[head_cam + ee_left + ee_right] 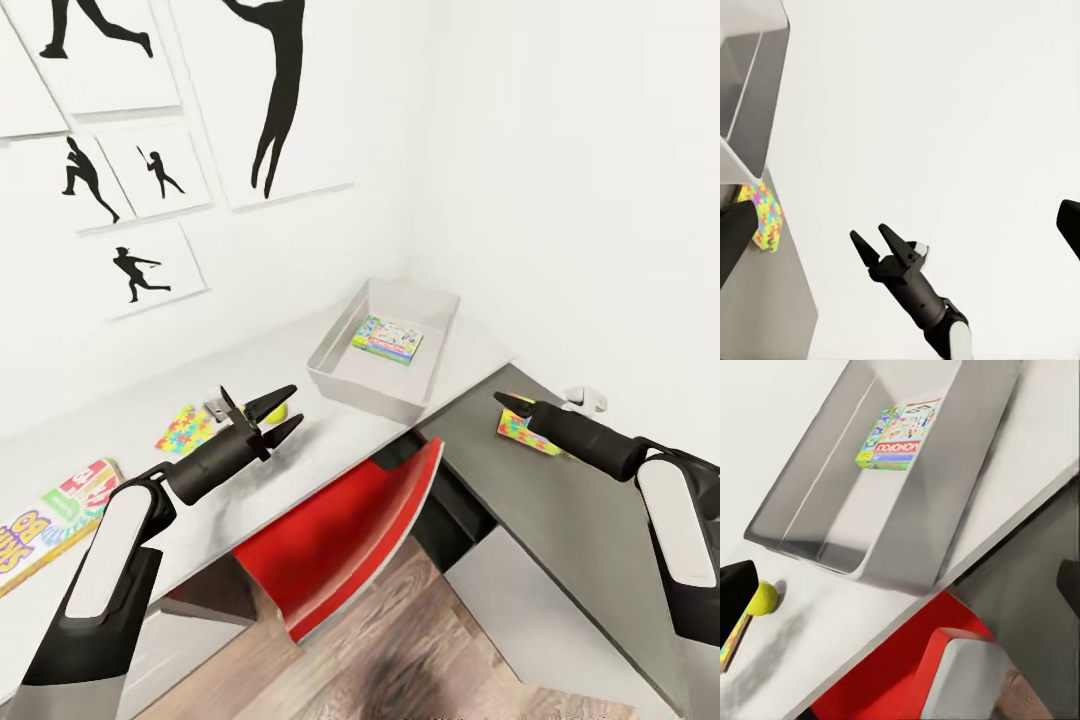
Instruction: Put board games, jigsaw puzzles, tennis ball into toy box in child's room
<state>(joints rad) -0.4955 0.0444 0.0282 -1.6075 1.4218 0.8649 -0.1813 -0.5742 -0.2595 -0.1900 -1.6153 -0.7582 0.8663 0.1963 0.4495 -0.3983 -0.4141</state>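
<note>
The toy box (330, 365) is sitting on the pale bench (330, 440) in the corner, its long axis running away from the robot toward the back wall. A Monopoly board game (388, 339) is lying flat on its floor, nearer the far end.

The left hand (284, 411) is hovering over the pale top with its fingers spread, pointing toward the toy box's near end. The tennis ball (275, 411) is sitting just behind those fingers, between the hand and the wall. One jigsaw puzzle (185, 430) is lying flat beside the ball. The Skip-Bo board game (45, 525) is lying at the bench's left edge, its length running along the bench.

The right hand (505, 402) is reaching over the dark bench section, its tips spread in the air, clear of the second jigsaw puzzle (525, 430). A red chair (350, 540) is standing under the bench corner, between the two arms. Silhouette posters (140, 170) are hanging on the left wall.
</note>
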